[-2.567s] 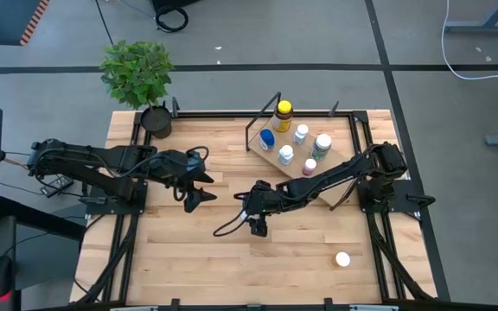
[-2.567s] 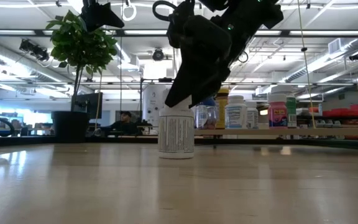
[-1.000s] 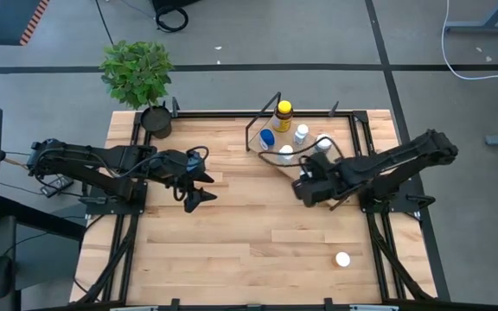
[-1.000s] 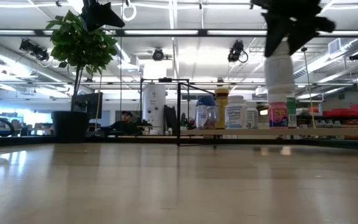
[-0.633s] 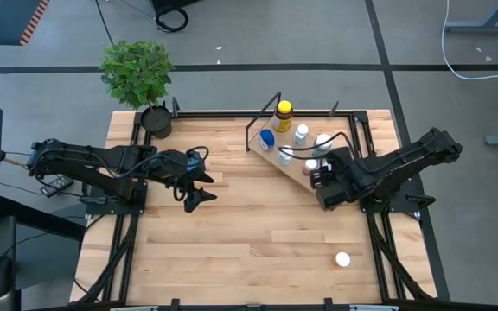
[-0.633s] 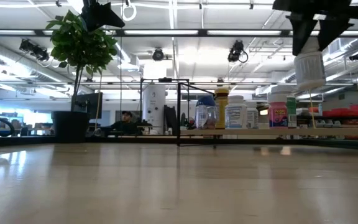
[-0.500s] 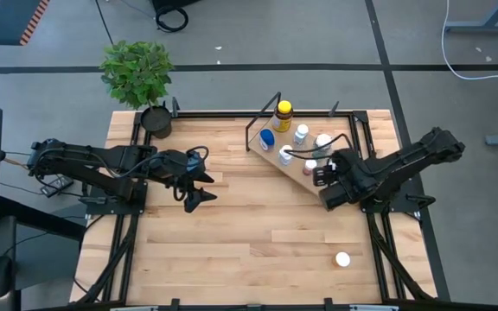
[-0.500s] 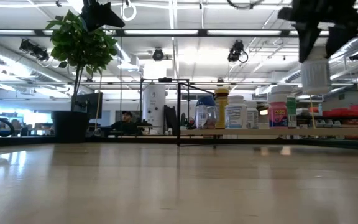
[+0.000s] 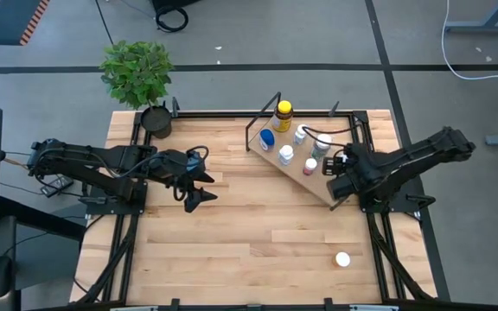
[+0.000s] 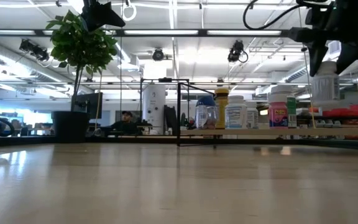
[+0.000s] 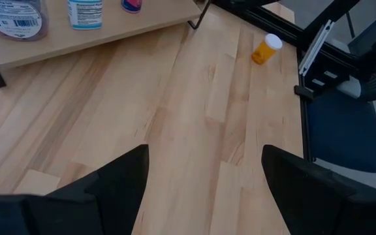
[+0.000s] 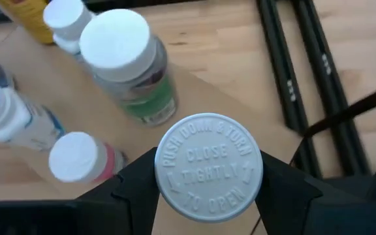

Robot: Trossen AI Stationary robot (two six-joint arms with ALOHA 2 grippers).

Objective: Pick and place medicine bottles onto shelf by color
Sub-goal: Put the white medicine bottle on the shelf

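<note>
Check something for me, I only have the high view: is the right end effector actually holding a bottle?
Observer: Yes. The right wrist view shows the right end effector clamped on a white bottle, a finger on either side of its cap.
Operator: Touching the shelf?
Observer: No. In the low view it hangs clear above the shelf.
Operator: What's the lone white dot on the table?
Observer: The left wrist view shows it's an orange bottle with a white cap.
</note>
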